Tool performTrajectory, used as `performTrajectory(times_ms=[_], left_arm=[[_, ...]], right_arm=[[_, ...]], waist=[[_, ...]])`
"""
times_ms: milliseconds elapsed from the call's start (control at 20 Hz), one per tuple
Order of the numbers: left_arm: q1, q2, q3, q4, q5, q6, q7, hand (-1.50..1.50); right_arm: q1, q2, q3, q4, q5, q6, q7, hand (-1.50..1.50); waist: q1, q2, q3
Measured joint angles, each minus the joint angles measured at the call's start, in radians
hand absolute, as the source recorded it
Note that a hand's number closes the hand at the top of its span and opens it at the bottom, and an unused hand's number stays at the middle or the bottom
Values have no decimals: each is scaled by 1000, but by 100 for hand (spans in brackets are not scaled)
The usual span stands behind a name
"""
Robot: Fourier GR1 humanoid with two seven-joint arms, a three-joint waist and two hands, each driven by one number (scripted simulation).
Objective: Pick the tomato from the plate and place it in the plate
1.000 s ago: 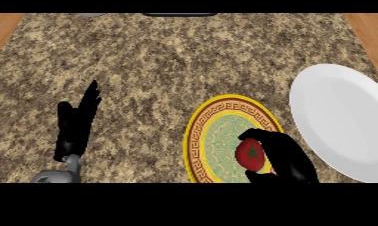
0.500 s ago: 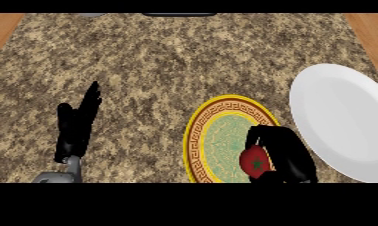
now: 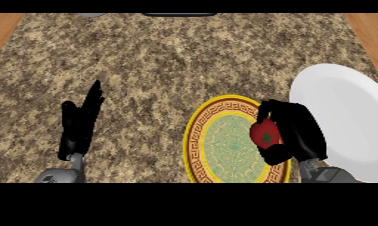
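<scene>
The tomato [image 3: 263, 135] sat inside the right hand [image 3: 291, 132], with the black fingers [image 3: 277, 108] curled over its top and the thumb closing under it, so only its left face with the dark green stem star was visible. The hand held it over the right edge of the patterned plate [image 3: 229, 145], close to the border of the white plate [image 3: 339, 112]; whether the tomato touched the patterned plate or hung above it could not be told from this view. Compared with one second before, the stem star still faced the camera, the fingers had closed more fully round it, and the hand had moved a little toward the far side of the patterned plate. The left hand [image 3: 80, 122] stayed in the same place near the lower left, its fingers straight and pointing up, holding nothing. The tomato was red, round and smooth. The patterned plate was round, with a yellow rim, a brown band with a key pattern and a pale green centre. The white plate was plain and smooth, and it lay just beside the patterned one on the right. The counter [image 3: 170, 60] had a speckled brown and beige stone surface with wooden edges at both sides.
</scene>
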Motion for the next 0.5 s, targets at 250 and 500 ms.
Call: performTrajectory(times_ms=[250, 500], left_arm=[[31, 1, 9, -1, 3, -12, -30, 0], [29, -15, -2, -18, -12, 6, -8, 0]], right_arm=[[22, -25, -56, -178, 13, -30, 13, 150], [12, -24, -138, -318, 67, -78, 88, 150]], waist=[[-6, -3, 0], [-8, -3, 0]])
